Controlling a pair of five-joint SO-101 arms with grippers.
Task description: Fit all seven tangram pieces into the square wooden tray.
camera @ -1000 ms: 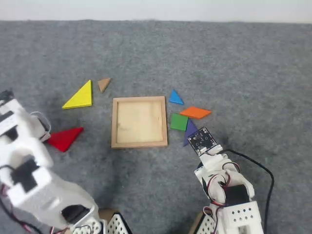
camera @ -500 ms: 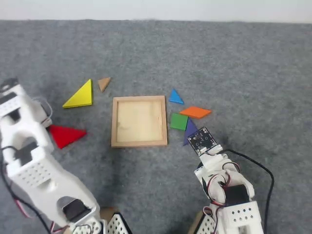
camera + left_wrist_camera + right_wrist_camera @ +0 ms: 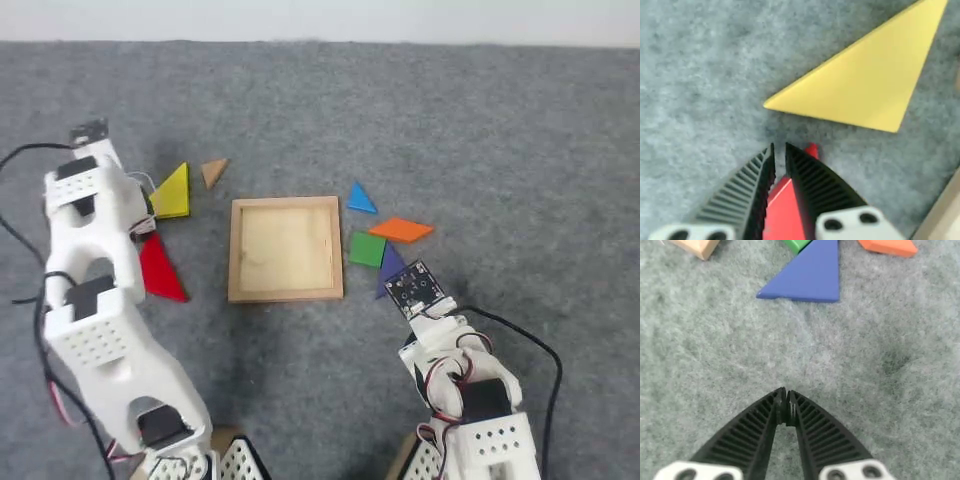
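Step in hand, by my reading: the first placement. The tray (image 3: 286, 296) has no piece in it, and the six besides the red triangle lie on the carpet (image 3: 500, 120) around it. The left gripper (image 3: 779, 148) is closed over the red triangle (image 3: 160, 268), not gripping it, jaws almost together, with a strip of red between them and a red tip poking past the fingertips. Cannot tell whether the piece is lifted or resting on the carpet. In the high view the red triangle is just off the tray's left edge, not touching it. The yellow triangle (image 3: 173, 193) sits off the tray's far-left corner, with the small tan triangle (image 3: 212, 173) beside it. The right gripper (image 3: 785, 410) is closed on nothing, off the tray's near-right corner. The dark blue triangle (image 3: 807, 277) lies a little ahead of its tips. The green square (image 3: 367, 249), orange parallelogram (image 3: 402, 230) and small light-blue triangle (image 3: 361, 199) cluster along the tray's right edge. Next move, as I judge it: grip the red triangle, bring it over the tray's left wall and seat its right angle in a corner, leaving room for the yellow one.
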